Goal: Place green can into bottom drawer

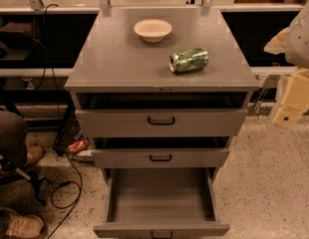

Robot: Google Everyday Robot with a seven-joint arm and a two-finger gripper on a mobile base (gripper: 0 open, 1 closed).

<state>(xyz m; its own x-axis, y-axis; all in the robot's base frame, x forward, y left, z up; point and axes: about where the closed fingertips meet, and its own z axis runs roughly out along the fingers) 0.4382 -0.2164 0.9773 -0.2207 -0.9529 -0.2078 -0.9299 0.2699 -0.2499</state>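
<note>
Pulled well out at the foot of the cabinet, the deep grey metal bottom drawer (162, 198) stands open with a plain, bare interior, ready to receive. Above it, the two shallower grey drawers with dark handles, the middle one (160, 158) and the top one (161, 121), each sit slightly ajar.

On the flat grey cabinet top (119, 59) the small dented green-and-white aluminium can (189, 59) lies on its side, silver end facing left, well apart from the round cream bowl (152, 30) behind it.

The robot's cream-coloured gripper (290, 108) hangs off the right side of the cabinet, above the level of the top and clear of the can; whether it is open or closed, I cannot tell.

The step in hand looks like the reach and grasp, not yet begun. Doing it well likely means moving left over the top first, then closing across the can's narrow body rather than along its length, since a lying can may roll. Keeping away from the bowl and lowering the can past the two protruding upper fronts would avoid a knock.
</note>
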